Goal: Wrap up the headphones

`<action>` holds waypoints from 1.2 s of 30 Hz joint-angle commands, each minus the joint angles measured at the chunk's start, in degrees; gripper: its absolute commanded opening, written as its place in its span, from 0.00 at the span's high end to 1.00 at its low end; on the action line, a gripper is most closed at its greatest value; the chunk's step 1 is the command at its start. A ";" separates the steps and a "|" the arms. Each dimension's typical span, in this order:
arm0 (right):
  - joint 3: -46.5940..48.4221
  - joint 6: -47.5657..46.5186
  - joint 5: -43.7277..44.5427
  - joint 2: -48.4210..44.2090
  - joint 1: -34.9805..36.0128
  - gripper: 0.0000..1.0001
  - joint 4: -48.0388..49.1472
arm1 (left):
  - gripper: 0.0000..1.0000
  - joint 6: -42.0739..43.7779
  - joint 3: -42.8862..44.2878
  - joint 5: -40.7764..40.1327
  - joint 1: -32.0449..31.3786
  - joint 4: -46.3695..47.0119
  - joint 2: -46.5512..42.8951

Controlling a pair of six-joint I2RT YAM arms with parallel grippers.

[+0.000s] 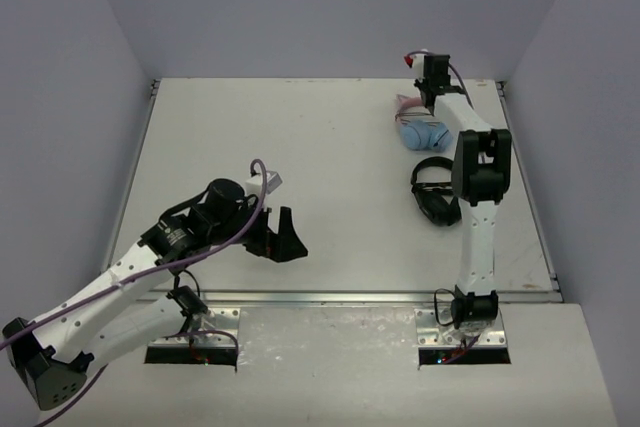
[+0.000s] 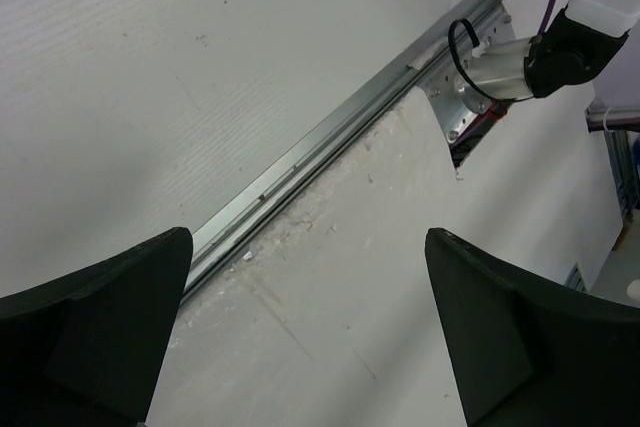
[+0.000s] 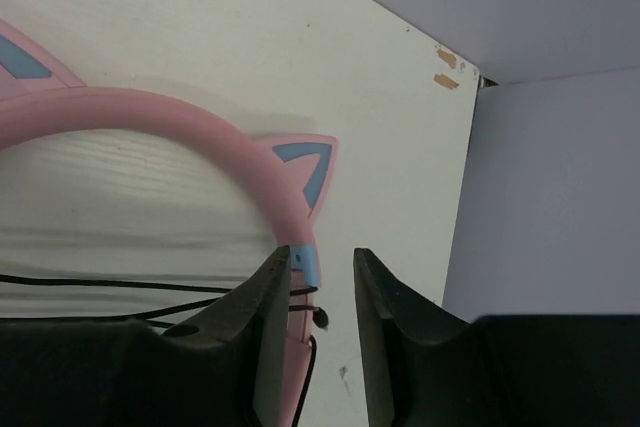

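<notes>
The headphones are seen lying on the table, far back on the right side. Their two light-blue ear cups are laid close together. The pink headband is curved away from them toward the back edge. Two cat ears, pink with blue middles, are seen sticking out from the band. A thin black cord is stretched over the table near the band.

The right gripper is held low at the end of the headband. Its two fingers are brought almost together, with only a thin gap left between them. White table is seen through that gap. One finger is placed just beside the band's blue tip. Whether the cord is touched by the fingers cannot be told.

The left gripper is held near the front of the table, well apart from the headphones. Its fingers are spread wide. A metal strip along the table's edge is seen between them.

A pair of all-black headphones is laid just beside the right arm, nearer the front than the blue ones.
</notes>
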 commanded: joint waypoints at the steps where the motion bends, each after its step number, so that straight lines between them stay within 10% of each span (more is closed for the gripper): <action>1: 1.50 -1.17 0.78 1.79 0.05 0.67 4.08 | 0.00 -1.16 -0.59 -0.19 -0.62 2.88 -1.50; 9: 10.55 11.89 -2.56 -2.41 0.75 0.39 -3.29 | 0.00 -1.96 0.19 -4.65 -0.62 2.71 -0.90; 12: 9.79 17.09 -5.02 -8.19 4.07 0.01 -8.73 | 0.00 -1.26 5.27 -18.05 -0.53 -0.89 3.74; 25: -11.48 38.29 -12.75 -53.34 8.92 0.01 -33.35 | 0.00 5.33 40.60 -41.84 5.26 -8.27 30.81; 36: -13.60 43.74 -8.28 -78.79 8.92 0.01 -62.50 | 0.00 7.36 54.87 -53.25 15.99 -14.35 30.59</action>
